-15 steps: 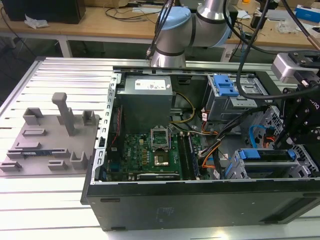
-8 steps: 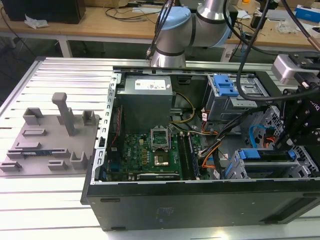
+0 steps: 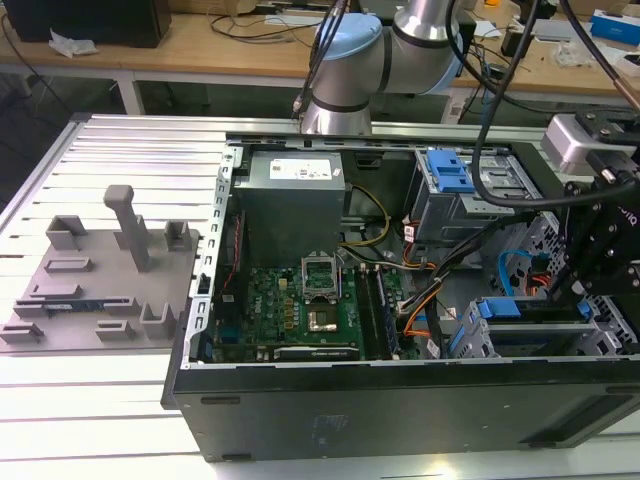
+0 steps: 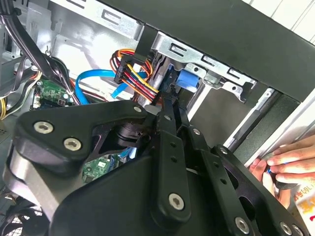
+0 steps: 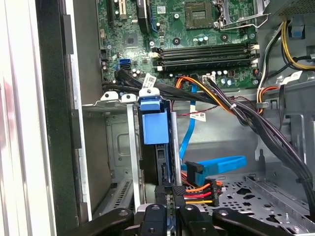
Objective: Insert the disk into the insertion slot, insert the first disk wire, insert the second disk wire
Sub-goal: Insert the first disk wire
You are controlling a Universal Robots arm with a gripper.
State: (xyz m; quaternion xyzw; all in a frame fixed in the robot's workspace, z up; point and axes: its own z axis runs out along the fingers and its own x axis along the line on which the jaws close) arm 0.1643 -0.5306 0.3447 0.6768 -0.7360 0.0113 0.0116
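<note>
The disk sits edge-on in the insertion slot, its blue carrier tab at the end toward the motherboard. In the exterior view the disk lies in the low grey cage at the case's right. My gripper is at the disk's other end, fingers pressed close together. A black connector with red, orange and yellow wires sits right at the fingertips. A blue flat wire with its connector hangs loose beside it. In the second wrist view my gripper points at the blue tab.
A taller cage with a blue latch stands behind. Thick black cables cross above the bay. The motherboard fills the case's middle. A person's hand rests by the case's edge. A grey fixture plate lies at the exterior view's left.
</note>
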